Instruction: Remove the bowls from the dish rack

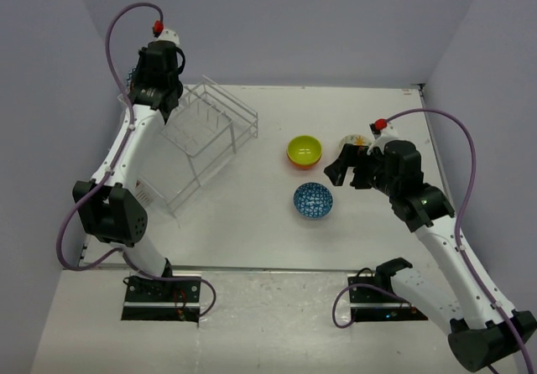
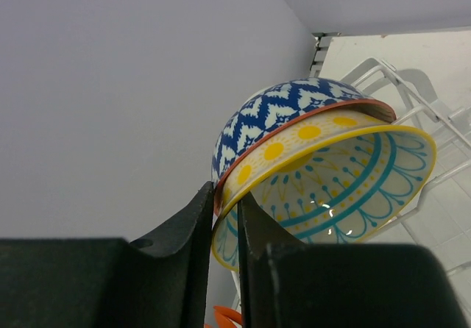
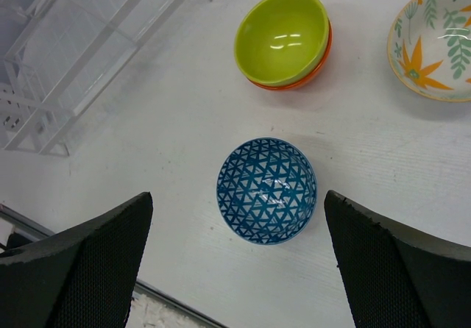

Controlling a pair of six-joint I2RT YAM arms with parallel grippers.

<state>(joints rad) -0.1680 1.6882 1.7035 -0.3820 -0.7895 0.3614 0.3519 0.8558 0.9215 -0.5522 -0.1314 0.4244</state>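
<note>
Black left fingers (image 2: 176, 269) clamped on teal-and-yellow bowl (image 2: 346, 184) rim, right fingers (image 3: 81, 269) apart above blue bowl (image 3: 266, 190)

1. Plain lime green inside the lime bowl (image 3: 282, 36); plain orange-red on the orange-red bowl (image 3: 313, 76)
2. Deep blue with a pale triangle lattice across the lattice bowl (image 3: 266, 190)
3. Cream with orange petals and green leaves in the floral bowl (image 3: 434, 45)
4. Blue-and-white zigzags outside the zigzag bowl (image 2: 283, 107), orange-red along its rim
5. Cream with yellow dots outside the yellow-rimmed bowl (image 2: 346, 188), teal lines within, yellow at the edge
6. Clear for the dish rack (image 1: 205, 127); white for the desk (image 1: 252, 231)
7. Black on the left pincer (image 2: 225, 195) and right pincer (image 1: 336, 173); purple on the cables (image 1: 472, 164)
</note>
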